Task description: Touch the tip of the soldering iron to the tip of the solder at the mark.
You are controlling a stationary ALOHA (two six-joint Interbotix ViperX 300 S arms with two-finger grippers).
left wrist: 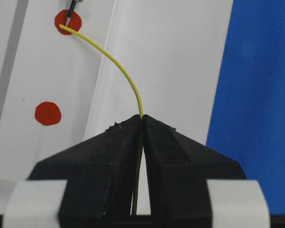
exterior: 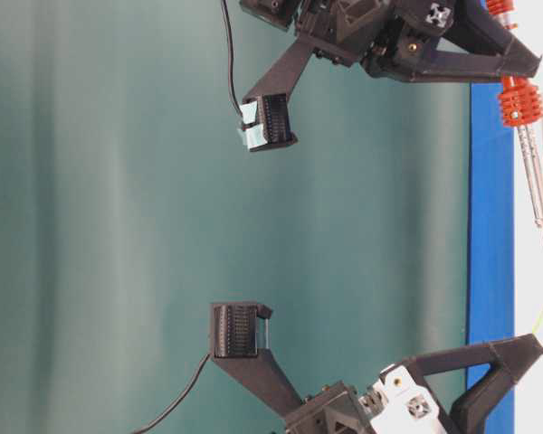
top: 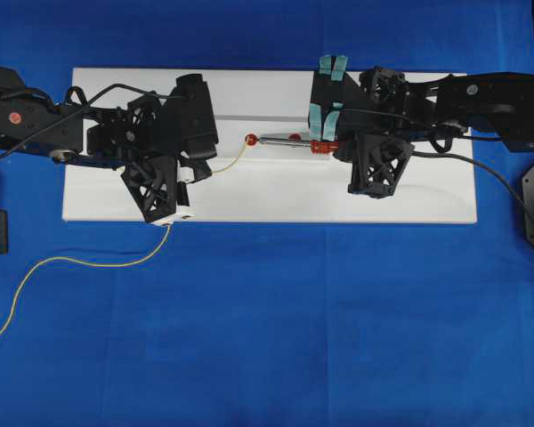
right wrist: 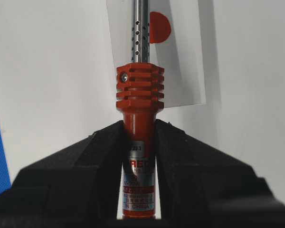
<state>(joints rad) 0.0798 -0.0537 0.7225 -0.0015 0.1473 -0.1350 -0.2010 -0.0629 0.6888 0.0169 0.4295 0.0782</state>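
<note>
The solder (left wrist: pixel 126 76), a thin yellow wire, arcs from my left gripper (left wrist: pixel 142 118), which is shut on it, up to a red mark (left wrist: pixel 71 21) on the white board (top: pixel 267 200). The wire's end lies on that mark. My right gripper (right wrist: pixel 139 126) is shut on the orange-red body of the soldering iron (right wrist: pixel 139 95). Its metal shaft (top: pixel 285 139) points left, and the pointed tip (left wrist: pixel 74 5) reaches the same mark (top: pixel 251 140), right beside the wire's end. Whether the two tips touch I cannot tell.
More red marks lie on the board (left wrist: pixel 48 113), (right wrist: pixel 160 27). The solder's loose tail (top: pixel 71 261) trails off the board's front edge over the blue cloth (top: pixel 338 338). The iron's black cord (top: pixel 481 165) runs off to the right.
</note>
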